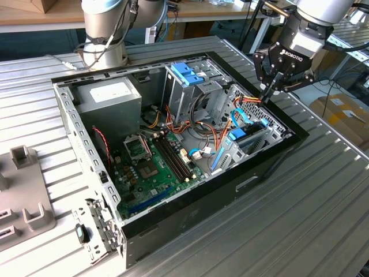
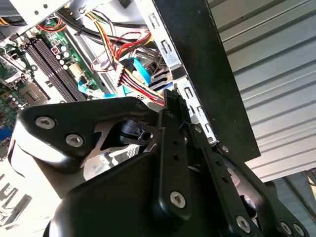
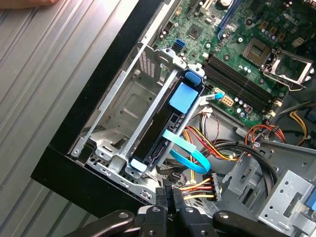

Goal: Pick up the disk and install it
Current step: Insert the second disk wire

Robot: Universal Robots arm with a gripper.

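Observation:
The disk [image 3: 157, 132] sits on edge in a metal drive bay at the corner of the open computer case [image 1: 253, 183]. It is a dark slab with a light-blue carrier rail and a blue tab on top. In the exterior view the disk [image 1: 247, 137] lies low at the case's right end. My gripper [image 1: 269, 92] hangs just above that corner, over the orange and yellow power cables [image 3: 197, 187], apart from the disk. Its fingers [image 3: 163, 196] are nearly shut, most likely with something thin between them. In the second wrist view the gripper [image 2: 174, 101] points down at the case wall.
A tall metal cage with a blue bracket [image 1: 187, 74] rises mid-case. The motherboard [image 1: 153, 164] and power supply [image 1: 109, 95] fill the exterior view's left part. Thin blue cables [image 3: 190, 155] loop beside the bay. A grey fixture [image 1: 26, 193] lies on the ribbed table.

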